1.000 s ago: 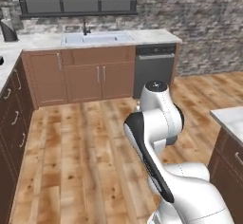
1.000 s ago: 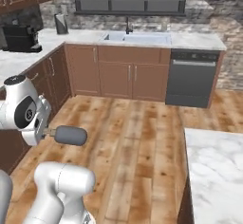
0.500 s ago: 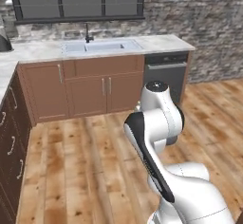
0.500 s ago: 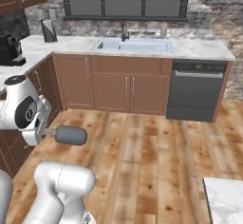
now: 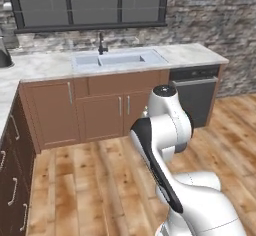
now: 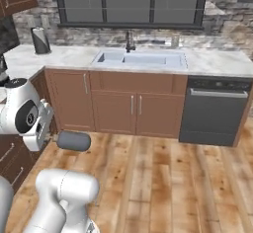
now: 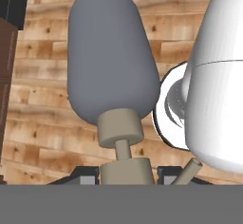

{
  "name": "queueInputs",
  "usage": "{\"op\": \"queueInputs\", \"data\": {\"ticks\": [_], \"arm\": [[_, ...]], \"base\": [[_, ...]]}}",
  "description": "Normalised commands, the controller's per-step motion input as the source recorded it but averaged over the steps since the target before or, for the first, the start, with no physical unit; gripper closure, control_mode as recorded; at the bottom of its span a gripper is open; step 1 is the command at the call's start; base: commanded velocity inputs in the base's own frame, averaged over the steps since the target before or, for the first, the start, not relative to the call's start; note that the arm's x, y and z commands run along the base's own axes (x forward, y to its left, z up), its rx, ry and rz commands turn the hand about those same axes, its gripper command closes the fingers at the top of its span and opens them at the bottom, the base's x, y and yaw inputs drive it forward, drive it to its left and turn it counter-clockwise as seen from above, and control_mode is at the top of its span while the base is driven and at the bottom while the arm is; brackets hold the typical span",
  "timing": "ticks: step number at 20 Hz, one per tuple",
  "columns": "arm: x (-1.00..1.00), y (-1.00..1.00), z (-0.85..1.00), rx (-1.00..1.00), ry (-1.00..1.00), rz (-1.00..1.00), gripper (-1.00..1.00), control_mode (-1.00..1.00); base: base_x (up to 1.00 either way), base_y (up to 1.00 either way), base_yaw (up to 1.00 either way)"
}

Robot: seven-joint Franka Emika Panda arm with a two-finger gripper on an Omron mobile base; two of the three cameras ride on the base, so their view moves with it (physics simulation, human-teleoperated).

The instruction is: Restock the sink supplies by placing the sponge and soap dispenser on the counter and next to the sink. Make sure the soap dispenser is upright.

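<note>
Between the dark fingertips at the bottom of the hand view, the end effector (image 7: 127, 175) is seen closed narrowly on the light pump top of the soap dispenser (image 7: 113, 57), whose dark grey rounded body points away from the hand over the wooden floor (image 7: 42, 99). From the right base view the same soap dispenser (image 6: 74, 140) is seen lying on its side in the air, carried low beside the white arm and well apart from the worktop.

As far as can be judged, the task is only partly under way. The bottle has been picked up but not delivered: it is not on the worktop (image 5: 45, 65), not next to the sink (image 5: 117, 58), and not upright. It is left to be brought to the marble beside the basin, turned so that the pump points up, and set down. The sponge cannot be made out anywhere on the marble near the basin, so its placement is also judged to be outstanding.

By count: one soap dispenser is held; no sponge can be identified. One sink (image 6: 141, 58) with one black faucet (image 6: 129, 41) is set into the worktop (image 6: 217, 61) above brown cabinets (image 6: 113, 109). One dark dishwasher front (image 6: 213, 109) stands to the right of them. One tall grey object (image 6: 40, 40) stands at the left end of the marble; what it is cannot be told.
</note>
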Motion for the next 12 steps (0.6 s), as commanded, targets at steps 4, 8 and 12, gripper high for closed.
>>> {"op": "queueInputs", "data": {"ticks": [4, 8, 12], "arm": [[0.00, 0.00, 0.00, 0.00, 0.00, 0.00, 1.00, 1.00], [0.00, 0.00, 0.00, 0.00, 0.00, 0.00, 1.00, 1.00], [0.00, 0.00, 0.00, 0.00, 0.00, 0.00, 1.00, 1.00]], "base": [[1.00, 0.24, 0.00], [1.00, 0.32, 0.00], [1.00, 0.41, 0.03]]}}
